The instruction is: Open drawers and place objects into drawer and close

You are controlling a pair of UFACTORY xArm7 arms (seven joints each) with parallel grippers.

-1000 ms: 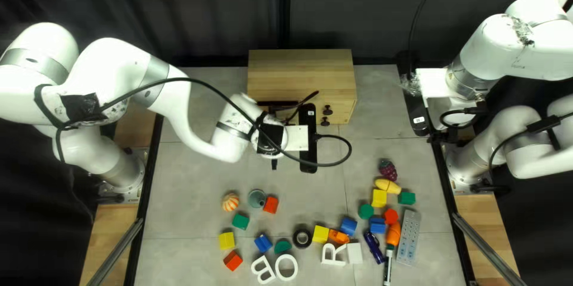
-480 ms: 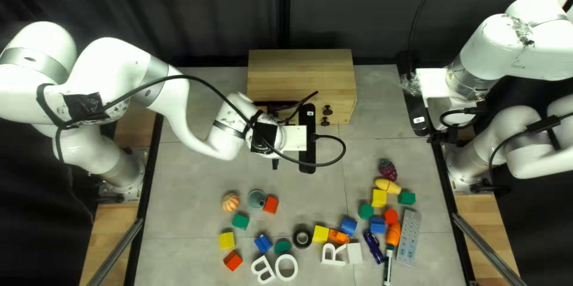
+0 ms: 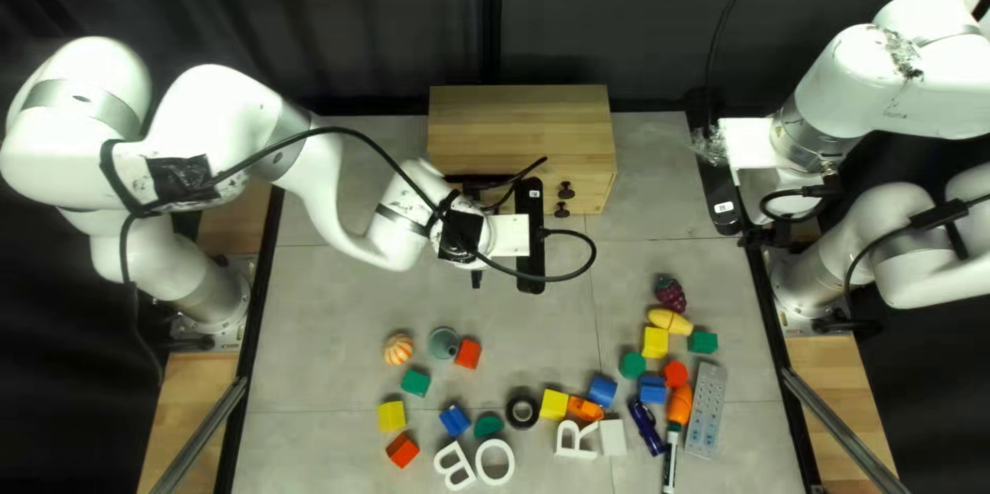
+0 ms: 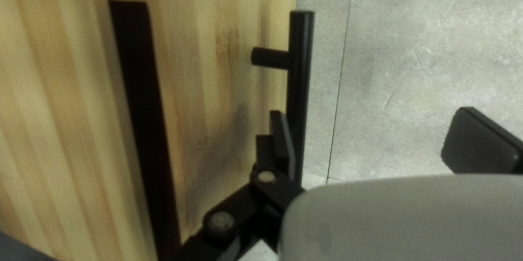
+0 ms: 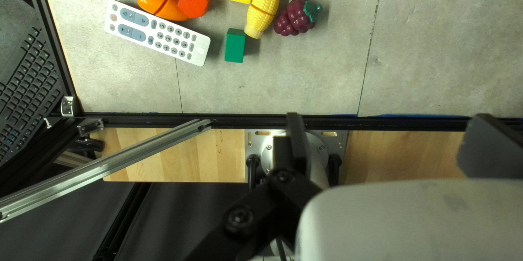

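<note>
Left gripper point(image 3: 531, 257): how was its arm point(image 3: 315, 179) posed in the top left view?
– Extended inward, wrist before the wooden chest point(image 3: 521, 128). Right gripper point(image 3: 721, 195): near the table's point(image 3: 330, 350) right edge, its arm point(image 3: 846, 87) folded.
– Left wrist view?
– Fingers point(image 4: 282, 138) spread, one beside the handle point(image 4: 300, 65); the drawer point(image 4: 218, 76) stood partly open.
– Right wrist view?
– Fingers point(image 5: 297, 141) spread; toy corn point(image 5: 263, 7) and remote point(image 5: 125, 21) lay on the table.

Left arm's upper links point(image 3: 211, 112) now farther right in the top left view
</note>
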